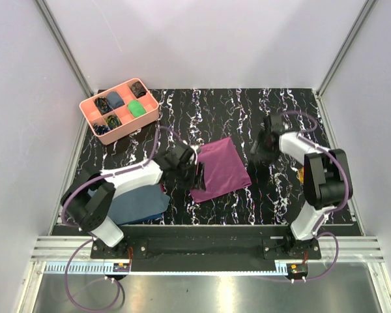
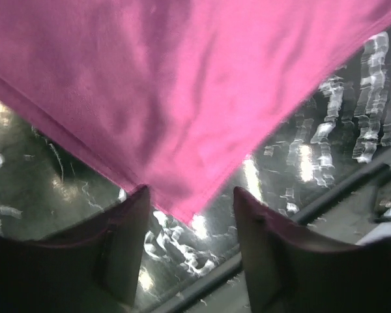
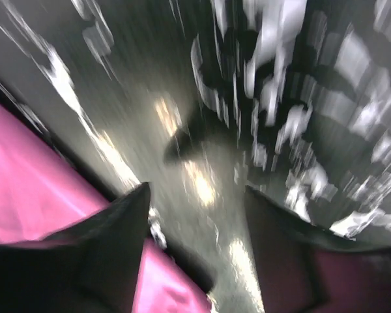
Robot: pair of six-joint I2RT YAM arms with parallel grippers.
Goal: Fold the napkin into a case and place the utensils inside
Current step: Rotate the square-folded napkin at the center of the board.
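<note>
Cloths lay on the black marbled table (image 1: 280, 107). At ten o'clock sat a pink tray (image 1: 86, 112) of small items. At seven o'clock a blue cloth (image 1: 140, 203) lay partly under the left arm. The left gripper (image 1: 195, 173) hovered at the nine o'clock edge of the napkin (image 1: 221, 166), its fingers (image 2: 127, 248) spread apart, with one corner of the cloth over the gap, unpinched. That purple napkin lay flat near the table's centre, turned at an angle. The right gripper (image 1: 264, 153) hung just off its two o'clock side, fingers (image 3: 117, 241) apart above bare table, holding nothing.
</note>
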